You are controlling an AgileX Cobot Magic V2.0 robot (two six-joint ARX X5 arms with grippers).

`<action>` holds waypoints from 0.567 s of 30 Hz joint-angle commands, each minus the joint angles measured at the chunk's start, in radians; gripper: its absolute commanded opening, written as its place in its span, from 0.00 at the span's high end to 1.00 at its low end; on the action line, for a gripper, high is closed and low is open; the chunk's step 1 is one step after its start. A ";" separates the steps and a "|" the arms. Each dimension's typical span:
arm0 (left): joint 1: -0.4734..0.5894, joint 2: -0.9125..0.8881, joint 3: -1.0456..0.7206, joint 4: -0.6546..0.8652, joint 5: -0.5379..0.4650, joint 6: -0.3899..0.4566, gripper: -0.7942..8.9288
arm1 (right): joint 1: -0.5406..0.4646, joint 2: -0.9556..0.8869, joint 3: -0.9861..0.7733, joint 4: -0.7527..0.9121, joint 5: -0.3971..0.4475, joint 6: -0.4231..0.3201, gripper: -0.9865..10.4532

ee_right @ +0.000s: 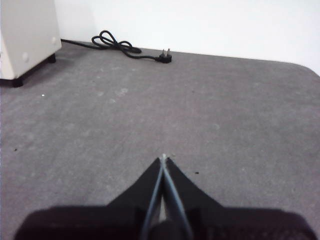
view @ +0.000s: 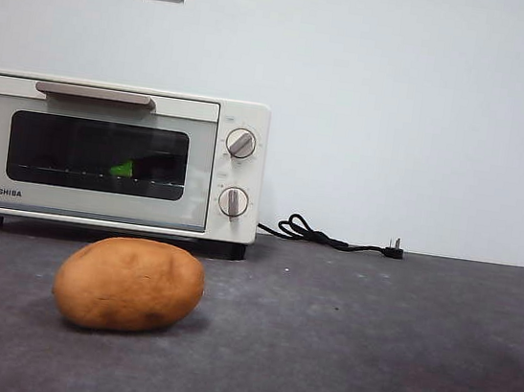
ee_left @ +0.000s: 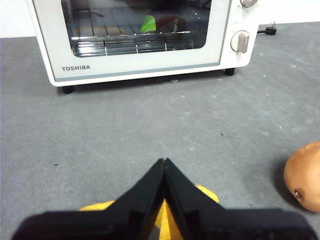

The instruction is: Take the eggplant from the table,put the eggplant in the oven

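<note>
The left gripper (ee_left: 164, 167) is seen with its jaws pressed together and nothing held, poised low above the counter (ee_left: 150, 130) over a yellow object (ee_left: 207, 192) that shows just beneath them. The right gripper (ee_right: 164, 162) is likewise pinched closed and empty, set over bare counter well apart from the oven (ee_left: 140, 70), whose corner and black power cord (ee_right: 130, 50) lie ahead of it. Neither arm appears in the front view, so both are judged to be drawn back and waiting.

The eggplant (ee_left: 150, 23) is found inside the oven on the wire rack (ee_left: 120, 42) — its green cap shows through the dark glass door (view: 98, 155), with a darker body beside it. The door is closed. A potato (view: 129, 285) rests on the counter in front of the oven, untouched.

The task is judged to be at its end — eggplant placed, door closed. No further grasp appears to be called for, only keeping both arms parked.
</note>
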 commanded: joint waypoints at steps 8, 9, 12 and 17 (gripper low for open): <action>0.002 0.002 -0.009 0.011 -0.002 -0.007 0.92 | -0.001 -0.003 -0.039 0.010 -0.003 0.027 0.91; 0.002 0.002 -0.009 0.011 -0.002 -0.007 0.92 | -0.001 -0.003 -0.039 0.010 -0.003 0.029 0.91; 0.002 0.002 -0.009 0.011 -0.002 -0.007 0.92 | -0.001 -0.003 -0.039 0.010 0.000 0.030 0.91; 0.002 0.002 -0.009 0.011 -0.002 -0.007 0.92 | -0.001 -0.003 -0.039 0.010 0.001 0.029 0.91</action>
